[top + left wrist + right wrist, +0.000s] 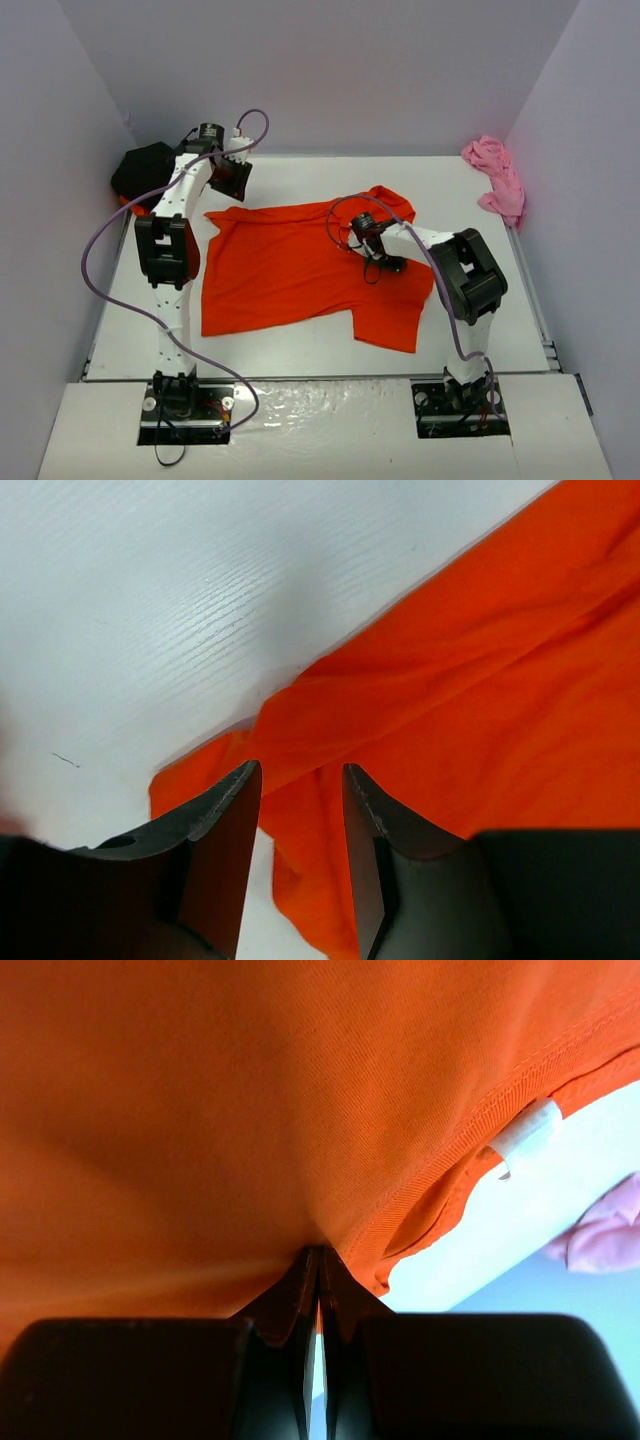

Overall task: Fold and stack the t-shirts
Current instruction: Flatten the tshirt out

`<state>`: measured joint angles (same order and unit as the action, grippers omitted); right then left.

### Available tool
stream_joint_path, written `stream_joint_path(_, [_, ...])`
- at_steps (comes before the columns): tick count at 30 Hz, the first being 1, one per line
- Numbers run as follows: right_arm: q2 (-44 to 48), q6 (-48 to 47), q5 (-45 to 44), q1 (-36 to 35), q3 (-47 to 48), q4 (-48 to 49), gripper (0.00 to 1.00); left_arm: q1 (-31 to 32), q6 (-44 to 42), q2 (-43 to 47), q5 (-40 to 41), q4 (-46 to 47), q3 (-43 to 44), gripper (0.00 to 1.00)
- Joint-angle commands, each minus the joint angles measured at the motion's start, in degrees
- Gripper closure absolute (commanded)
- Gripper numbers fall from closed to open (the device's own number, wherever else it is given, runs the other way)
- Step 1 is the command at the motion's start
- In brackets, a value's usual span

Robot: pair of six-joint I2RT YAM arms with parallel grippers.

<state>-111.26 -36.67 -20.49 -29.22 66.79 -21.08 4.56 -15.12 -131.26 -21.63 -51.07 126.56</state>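
Right fingers (290, 1305) clamped on orange t-shirt (280, 270), arm folded low; left fingers (222, 825) apart over its corner, arm outstretched.

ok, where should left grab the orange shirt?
I'd take the orange shirt by its far-left corner, from above. It lies flat, free edge on bare table, just under the left fingers; right fingers hold the collar side.

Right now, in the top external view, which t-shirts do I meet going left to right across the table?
black t-shirt → orange-red t-shirt → pink t-shirt
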Motion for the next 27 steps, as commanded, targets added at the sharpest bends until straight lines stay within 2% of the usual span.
stream_joint_path(1, [-0.1,0.2,-0.2,3.4,-4.6,-6.0,1.0,0.1,-1.8,3.5,-0.9,0.8,1.5,0.65])
stream_joint_path(4, [0.9,0.0,0.8,4.2,-5.4,-5.4,1.0,0.1,-2.3,3.4,-1.0,1.1,1.0,0.66])
stream_joint_path(9, [3.6,2.0,0.3,3.3,0.3,-1.3,1.0,0.4,-1.9,4.0,-0.9,3.2,-0.3,0.7])
stream_joint_path(12, [5.7,1.9,-3.2,1.8,3.3,2.8,1.0,1.1,-2.7,5.4,-0.3,4.3,-1.7,0.7])
stream_joint_path(14, [8.9,-0.3,-10.8,-0.4,4.3,10.0,1.0,1.7,-4.0,6.9,0.8,5.1,-3.2,0.66])
stream_joint_path(15, [9.7,-0.9,-11.7,-0.9,4.7,11.2,0.87,1.8,-4.5,7.6,0.9,5.3,-3.9,0.59])
stream_joint_path(16, [11.6,-1.3,-11.8,-1.2,5.5,13.8,0.58,2.0,-5.6,8.3,0.8,5.5,-4.8,0.52])
stream_joint_path(17, [11.9,-1.4,-10.4,-1.0,6.2,13.8,0.51,2.0,-6.2,9.2,0.8,6.2,-6.2,0.52])
stream_joint_path(18, [12.1,-1.4,-9.7,-1.0,6.9,13.3,0.56,2.0,-6.3,10.0,0.9,7.0,-6.3,0.51])
stream_joint_path(19, [12.1,-1.8,-9.7,-1.0,7.4,12.8,0.66,2.0,-6.6,10.8,1.0,8.1,-7.4,0.51])
stream_joint_path(20, [11.9,-1.8,-9.6,-0.7,7.8,12.7,0.71,2.2,-7.8,11.7,1.6,9.3,-9.7,0.51])
stream_joint_path(21, [11.7,-1.9,-9.0,-0.5,8.0,12.7,0.68,2.3,-8.9,12.5,2.2,10.5,-11.6,0.51])
stream_joint_path(22, [11.8,-2.2,-8.0,-0.3,7.8,12.7,0.58,2.4,-9.7,13.0,2.7,11.4,-12.5,0.51])
stream_joint_path(27, [11.2,-2.7,-5.3,-0.4,5.1,13.8,0.59,2.4,-13.1,10.8,5.4,10.5,-11.5,0.5])
